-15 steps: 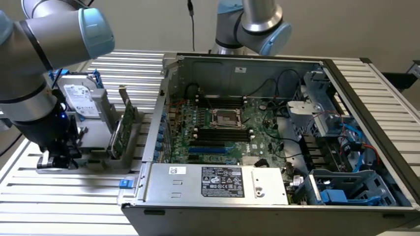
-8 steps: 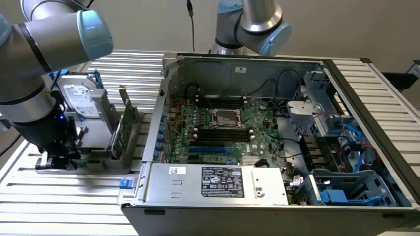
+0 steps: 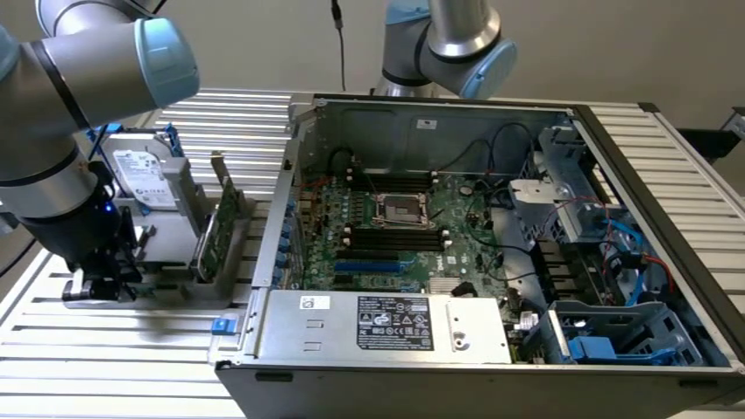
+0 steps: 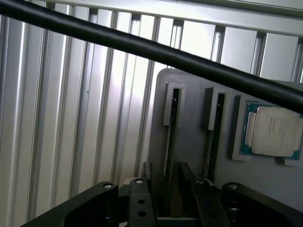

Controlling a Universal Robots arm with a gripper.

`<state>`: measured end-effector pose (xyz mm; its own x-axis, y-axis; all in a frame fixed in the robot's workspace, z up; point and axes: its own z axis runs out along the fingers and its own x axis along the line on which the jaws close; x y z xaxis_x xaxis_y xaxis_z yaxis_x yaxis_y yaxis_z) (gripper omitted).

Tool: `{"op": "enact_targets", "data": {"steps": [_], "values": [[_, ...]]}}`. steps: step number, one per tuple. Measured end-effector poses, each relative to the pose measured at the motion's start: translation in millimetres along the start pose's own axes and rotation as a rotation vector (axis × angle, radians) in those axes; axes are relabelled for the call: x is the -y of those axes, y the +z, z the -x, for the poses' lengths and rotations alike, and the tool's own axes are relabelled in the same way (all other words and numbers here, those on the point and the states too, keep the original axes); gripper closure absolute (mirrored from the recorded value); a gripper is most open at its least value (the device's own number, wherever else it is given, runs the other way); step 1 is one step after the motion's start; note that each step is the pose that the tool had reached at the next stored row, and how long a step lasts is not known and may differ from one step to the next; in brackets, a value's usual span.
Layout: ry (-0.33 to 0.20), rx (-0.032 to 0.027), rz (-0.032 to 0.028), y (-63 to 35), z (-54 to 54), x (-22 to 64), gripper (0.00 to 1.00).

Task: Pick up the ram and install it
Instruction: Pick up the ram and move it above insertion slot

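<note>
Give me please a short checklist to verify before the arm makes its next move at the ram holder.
1. Fingers open: ok.
2. Ram between the fingers: ok.
3. Ram upright in the gray holder: ok.
4. Second stick apart from the fingers: ok.
5. Fingers touching the ram: cannot tell.
6. Motherboard slots free: ok.

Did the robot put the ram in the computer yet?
Not yet. Done: nothing shows as finished; the ram stands in its gray holder beside the computer case. In hand: the open gripper is down over the holder, one finger on either side of that stick, not gripping. Left: lifting it and seating it in the black motherboard slots, which look empty.
</note>
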<state>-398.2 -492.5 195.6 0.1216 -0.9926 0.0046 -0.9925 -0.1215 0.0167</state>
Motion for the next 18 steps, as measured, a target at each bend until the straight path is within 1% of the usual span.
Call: {"op": "enact_targets", "data": {"steps": [5,16,18], "values": [[0.001,-0.0001,0.0002,-1.8,0.0,-0.1,0.64],[0.002,0.0002,0.0000,-1.8,0.2,-1.3,0.64],[0.002,0.0001,0.0000,-1.9,0.2,-1.4,0.65]]}}
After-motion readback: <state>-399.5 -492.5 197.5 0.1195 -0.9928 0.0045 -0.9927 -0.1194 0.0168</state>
